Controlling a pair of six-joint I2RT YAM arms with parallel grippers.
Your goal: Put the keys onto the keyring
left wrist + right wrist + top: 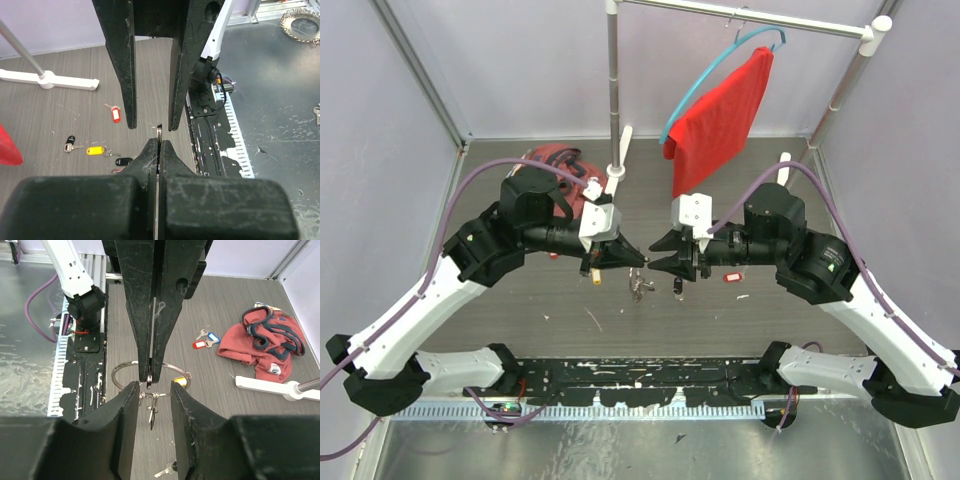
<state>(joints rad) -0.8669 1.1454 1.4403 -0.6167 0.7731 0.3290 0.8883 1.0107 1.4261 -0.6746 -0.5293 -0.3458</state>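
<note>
With the left hand (pixel 150 377) pressed together on the keyring (pixel 120 366), held above the counter (pixel 225 300), and the right hand (pixel 155 395) spread astride it gripping nothing, one key (pixel 151 415) seems to hang under the keyring, while tagged keys (pixel 206 341) lying beyond the keyring are not yet threaded.

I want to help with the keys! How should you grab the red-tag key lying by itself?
Pinch the red-tagged key by its plastic tag, across the narrow sides, coming straight down from above. It lies flat on the table with nothing close, and the tag probably catches easier than the thin metal blade.
</note>
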